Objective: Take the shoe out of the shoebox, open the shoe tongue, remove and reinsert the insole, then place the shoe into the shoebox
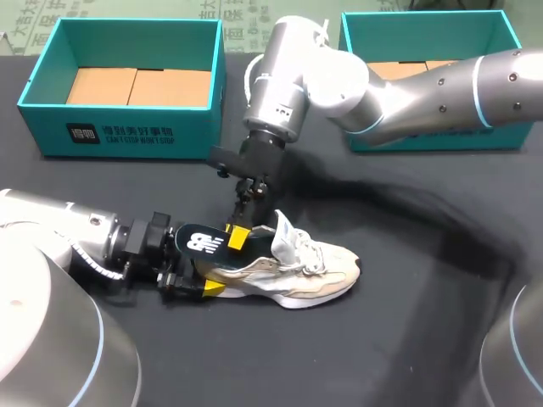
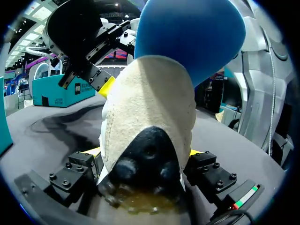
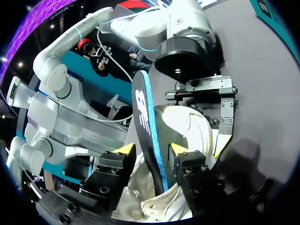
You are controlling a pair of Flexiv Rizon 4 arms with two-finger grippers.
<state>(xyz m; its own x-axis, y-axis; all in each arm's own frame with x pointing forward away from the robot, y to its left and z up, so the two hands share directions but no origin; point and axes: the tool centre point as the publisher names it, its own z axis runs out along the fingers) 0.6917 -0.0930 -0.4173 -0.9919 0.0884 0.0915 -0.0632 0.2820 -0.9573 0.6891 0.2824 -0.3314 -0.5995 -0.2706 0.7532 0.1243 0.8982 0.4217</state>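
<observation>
Two teal boxes stand open at the back of the black table (image 1: 407, 322), the left box (image 1: 51, 127) and the right box (image 1: 424, 24) well apart, each showing only a brown cardboard floor. One pale shoe (image 1: 297, 275) rests on the table in front of them, outside both boxes, nearer the left box. Its toe points to my right and its heel toward my left arm. The left gripper (image 1: 204, 270) comes in low along the table and is clamped on the heel. In the left wrist view the heel (image 2: 150, 108) fills the space between the two fingers and presses against both. The white tongue (image 1: 284, 225) stands up from the shoe's opening above the loose laces. A dark blue insole (image 1: 202, 242) with a white mark sticks partway out of the shoe at the heel end, tilted up and back over the left gripper. The right arm reaches across from my right and points down, and the right gripper (image 1: 238, 236) is closing around the insole. The right wrist view shows the thin insole (image 3: 143, 117) standing edge-on between the two yellow tips, one on each side. Ahead of it in that view lie the shoe's opening and the left gripper on the heel.
</observation>
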